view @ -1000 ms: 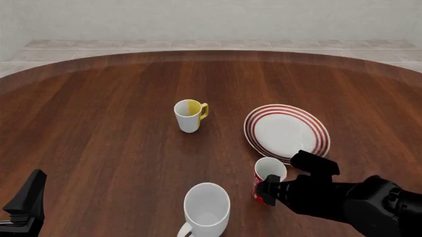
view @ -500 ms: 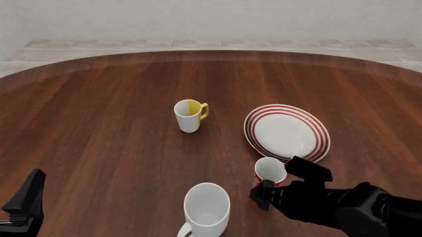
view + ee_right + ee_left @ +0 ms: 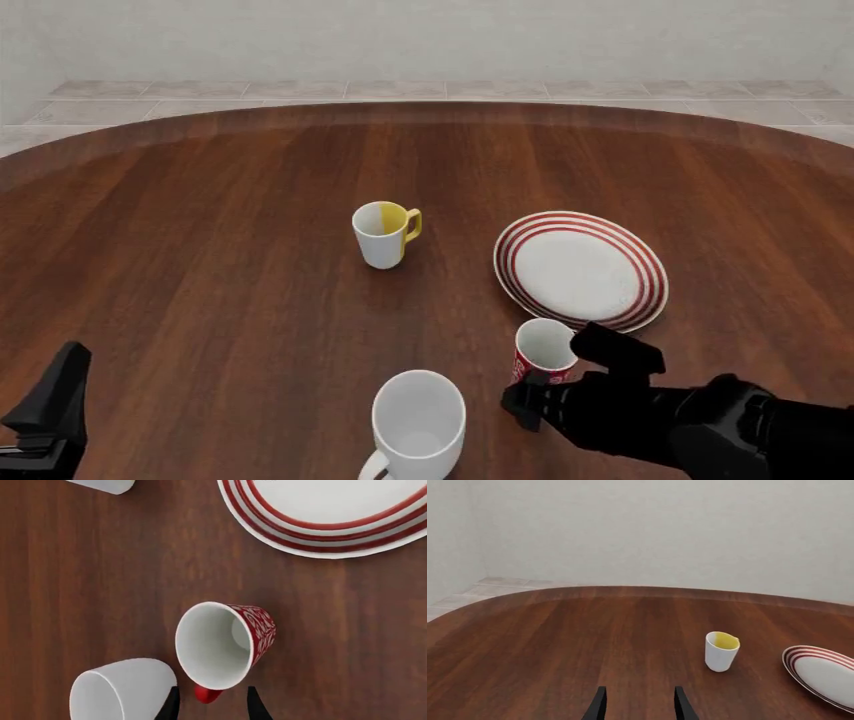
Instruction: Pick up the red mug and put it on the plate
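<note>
Writing: I see white lettering or pattern on the red mug, but I cannot read it from any view — too small and curved away.
Mugs: I count three — the red mug, the white-and-yellow mug and the plain white mug.
Plates: one, the plate, white with concentric red rings at its rim.
Red mug position: upright on the desk, just near-side of the plate and apart from it, with the plain white mug to its left.
Red mug handle: in the right wrist view I see the red handle sitting between my two finger tips.
Right end effector: fingers parted, one on each side of the handle, not closed on it — I cannot tell whether either finger touches it.
Right end effector, front view: low at the near side of the red mug, arm entering from the lower right.
Left end effector: fingers apart with nothing between them, hanging over bare desk.
Left arm, front view: only a black part shows at the lower left corner, well apart from every mug.
White-and-yellow mug: upright near the desk's middle, left of the plate.
</note>
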`<control>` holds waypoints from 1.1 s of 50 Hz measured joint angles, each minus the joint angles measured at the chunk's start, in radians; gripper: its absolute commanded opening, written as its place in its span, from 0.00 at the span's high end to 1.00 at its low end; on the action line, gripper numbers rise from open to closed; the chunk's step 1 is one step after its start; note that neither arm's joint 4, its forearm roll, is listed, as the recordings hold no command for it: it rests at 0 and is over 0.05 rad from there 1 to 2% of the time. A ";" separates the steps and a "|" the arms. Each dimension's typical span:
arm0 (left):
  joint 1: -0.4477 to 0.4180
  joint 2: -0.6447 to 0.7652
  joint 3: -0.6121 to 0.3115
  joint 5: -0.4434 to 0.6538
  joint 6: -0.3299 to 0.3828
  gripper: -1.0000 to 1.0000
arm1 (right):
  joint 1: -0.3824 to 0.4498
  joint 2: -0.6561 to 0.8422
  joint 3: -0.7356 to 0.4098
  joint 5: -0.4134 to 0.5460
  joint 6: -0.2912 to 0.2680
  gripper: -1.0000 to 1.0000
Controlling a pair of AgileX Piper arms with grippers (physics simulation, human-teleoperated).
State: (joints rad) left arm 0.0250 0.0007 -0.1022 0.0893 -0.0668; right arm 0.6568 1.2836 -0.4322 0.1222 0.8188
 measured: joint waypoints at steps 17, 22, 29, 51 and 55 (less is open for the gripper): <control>0.002 0.000 0.003 -0.002 -0.001 0.00 | 0.001 -0.009 -0.003 0.000 -0.039 1.00; 0.004 0.000 0.002 -0.003 -0.001 0.00 | -0.005 -0.012 -0.004 0.005 -0.053 1.00; 0.004 0.000 0.000 -0.001 0.000 0.00 | -0.041 -0.038 -0.015 0.028 -0.097 1.00; 0.004 0.000 0.007 -0.007 0.002 0.00 | -0.157 -0.178 -0.142 0.146 -0.313 1.00; 0.004 0.000 0.005 -0.005 0.004 0.00 | -0.173 -0.198 -0.171 0.169 -0.348 1.00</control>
State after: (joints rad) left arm 0.0286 0.0007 -0.0971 0.0848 -0.0627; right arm 0.4839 1.0853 -0.6031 0.2911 0.4713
